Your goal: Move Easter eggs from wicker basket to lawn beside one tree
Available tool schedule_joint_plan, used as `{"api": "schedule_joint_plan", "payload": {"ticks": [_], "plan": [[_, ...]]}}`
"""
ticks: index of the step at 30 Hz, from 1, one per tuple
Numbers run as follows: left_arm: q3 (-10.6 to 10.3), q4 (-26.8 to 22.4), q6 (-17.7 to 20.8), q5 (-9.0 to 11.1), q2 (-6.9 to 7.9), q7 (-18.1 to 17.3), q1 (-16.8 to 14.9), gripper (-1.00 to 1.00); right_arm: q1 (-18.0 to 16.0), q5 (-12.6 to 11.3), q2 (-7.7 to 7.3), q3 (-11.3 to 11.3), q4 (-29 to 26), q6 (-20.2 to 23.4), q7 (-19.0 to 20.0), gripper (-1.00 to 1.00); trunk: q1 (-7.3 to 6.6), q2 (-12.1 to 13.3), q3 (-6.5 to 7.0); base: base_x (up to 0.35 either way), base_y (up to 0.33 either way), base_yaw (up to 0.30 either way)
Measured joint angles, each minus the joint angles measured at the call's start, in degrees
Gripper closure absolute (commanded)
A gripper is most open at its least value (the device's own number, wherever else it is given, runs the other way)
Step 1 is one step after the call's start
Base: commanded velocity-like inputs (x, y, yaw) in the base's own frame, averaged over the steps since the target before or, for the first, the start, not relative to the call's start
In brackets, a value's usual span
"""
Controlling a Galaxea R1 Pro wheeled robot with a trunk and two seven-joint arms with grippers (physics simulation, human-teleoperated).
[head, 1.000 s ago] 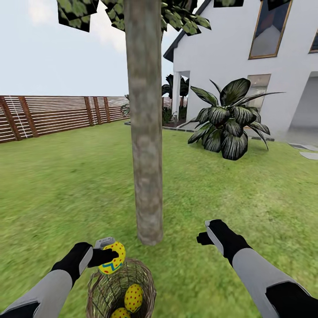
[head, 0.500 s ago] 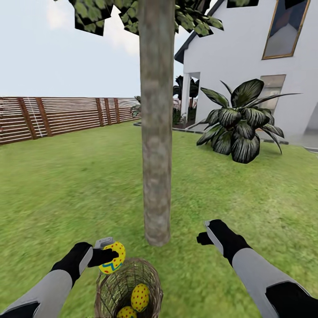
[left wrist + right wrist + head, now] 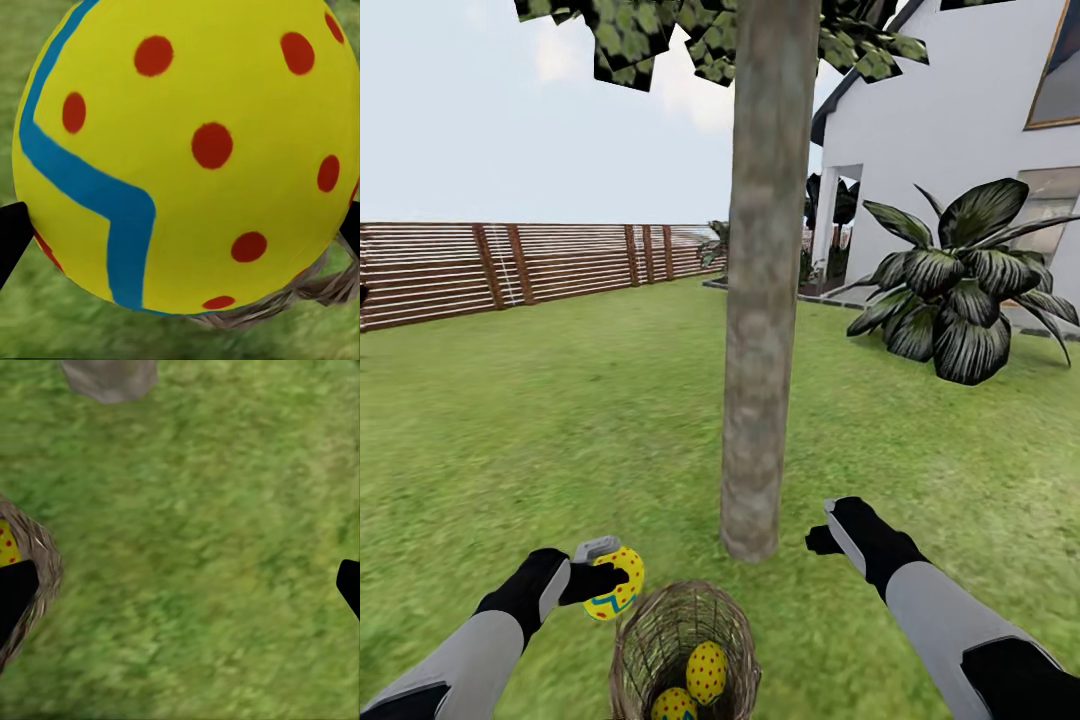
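The left end effector (image 3: pixel 603 577) was clamped on one Easter egg (image 3: pixel 616 583), a yellow one with red dots and a blue zigzag band, held above the lawn (image 3: pixel 520 440) just beside the rim of the wicker basket (image 3: pixel 650 640). In the left wrist view that egg (image 3: pixel 184 154) sat between the two dark fingertips (image 3: pixel 11 236). Two more eggs lay inside the basket, one (image 3: pixel 706 672) higher and one (image 3: pixel 674 704) at the bottom edge of the head view. The tree (image 3: pixel 760 300) stood near, just beyond the basket. The right end effector (image 3: pixel 822 538) held nothing, and its fingers stood wide apart over bare grass in the right wrist view. By my reading, no egg had yet been laid by the trunk: the first was lifted out, and two waited.
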Motion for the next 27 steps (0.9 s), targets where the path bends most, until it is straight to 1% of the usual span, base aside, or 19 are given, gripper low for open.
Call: {"api": "schedule_joint_plan", "payload": {"ticks": [10, 16, 21, 27], "plan": [[0.0, 0.0, 0.0, -0.1, 0.02, 0.0, 0.0, 1.0, 0.0, -0.2, 0.0, 0.0, 0.1, 0.0, 0.0, -1.0, 0.0, 0.0, 0.28, 0.0, 0.0, 0.272], [0.1, -0.3, 0.0, -0.1, 0.09, 0.0, 0.0, 1.0, 0.0, -0.7, 0.0, -0.1, 0.1, 0.6, 0.1, -1.0, 0.0, 0.0, 0.29, 0.0, 0.0, 0.274], [0.1, -0.3, 0.0, -0.1, 0.09, 0.0, 0.0, 1.0, 0.0, -0.7, -0.08, -0.1, 0.1, 0.8, 0.0, -1.0, 0.0, 0.0, 0.29, 0.0, 0.0, 0.274], [0.1, -0.5, 0.0, -0.1, 0.09, 0.0, 0.0, 1.0, 0.0, -0.7, -0.02, -0.1, 0.0, 0.8, 0.0, -1.0, 0.0, 0.0, 0.29, 0.0, 0.0, 0.221]]}}
